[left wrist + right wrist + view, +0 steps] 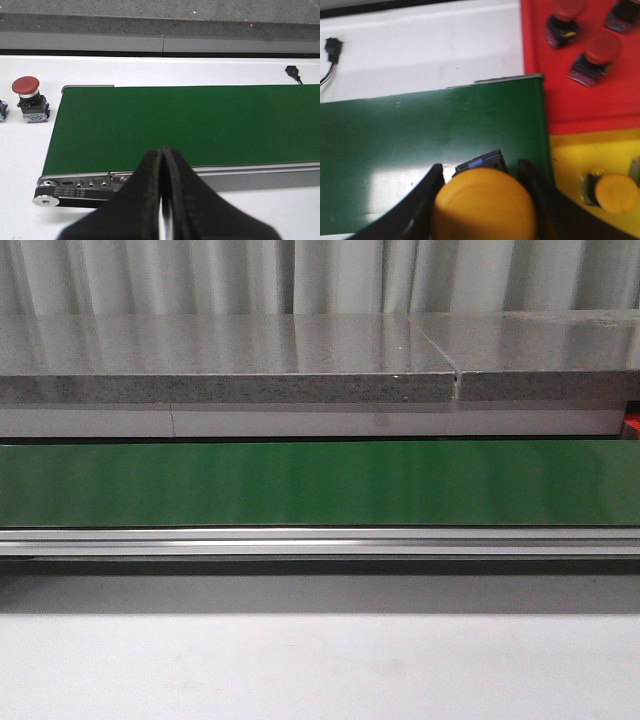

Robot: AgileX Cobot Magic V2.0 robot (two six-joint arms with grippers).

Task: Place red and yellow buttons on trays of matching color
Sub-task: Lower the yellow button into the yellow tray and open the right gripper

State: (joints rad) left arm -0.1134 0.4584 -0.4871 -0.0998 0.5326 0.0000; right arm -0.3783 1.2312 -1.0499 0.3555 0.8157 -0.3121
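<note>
Conveyor belt (320, 483), green, is seen running across the front view between a grey stone-like slab (230, 365) behind and a pale table (320, 670) in front; neither arm is seen in that view.

Left gripper (161, 200) is seen with its jaws pressed together and nothing between them, above the near rail of the belt close to its end roller; a red button (31, 100) stands upright on the white surface just beside that belt end, apart from the gripper.

Right gripper (482, 200) is closed around a yellow button (484, 205), held over the belt near its other end; the picture is blurred, so firm contact appears likely but is not fully confirmed.

Red tray (620, 95) carries at least two red buttons; yellow tray (570, 155), adjoining it, carries one yellow button (615, 192).
</note>
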